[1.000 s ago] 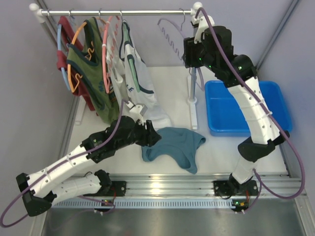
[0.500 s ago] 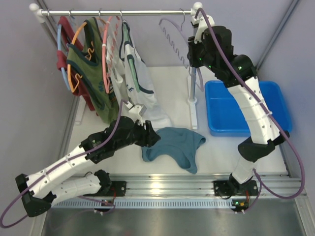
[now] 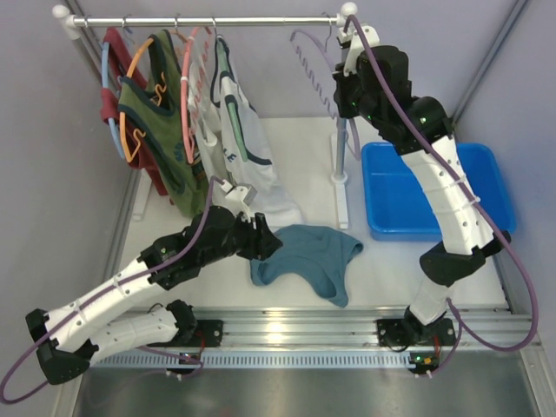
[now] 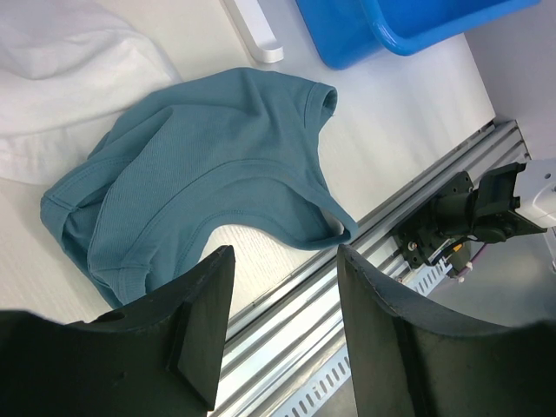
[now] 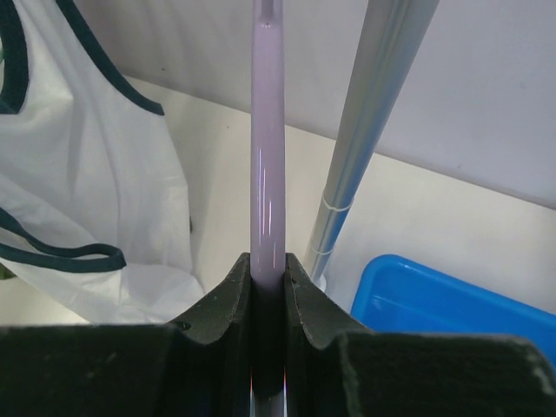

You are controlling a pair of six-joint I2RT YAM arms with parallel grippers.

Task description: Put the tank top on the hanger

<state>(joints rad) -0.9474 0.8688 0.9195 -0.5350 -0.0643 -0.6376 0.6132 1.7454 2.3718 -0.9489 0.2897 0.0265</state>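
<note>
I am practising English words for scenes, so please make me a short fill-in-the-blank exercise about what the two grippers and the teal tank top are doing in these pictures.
1. The right gripper grips the hanger, while the left gripper grips ____.
2. The tank top lies in front of the left gripper's fingers, which are ____.
3. The colour of the bin near the right arm is ____.

Missing words: nothing; open; blue.
</note>
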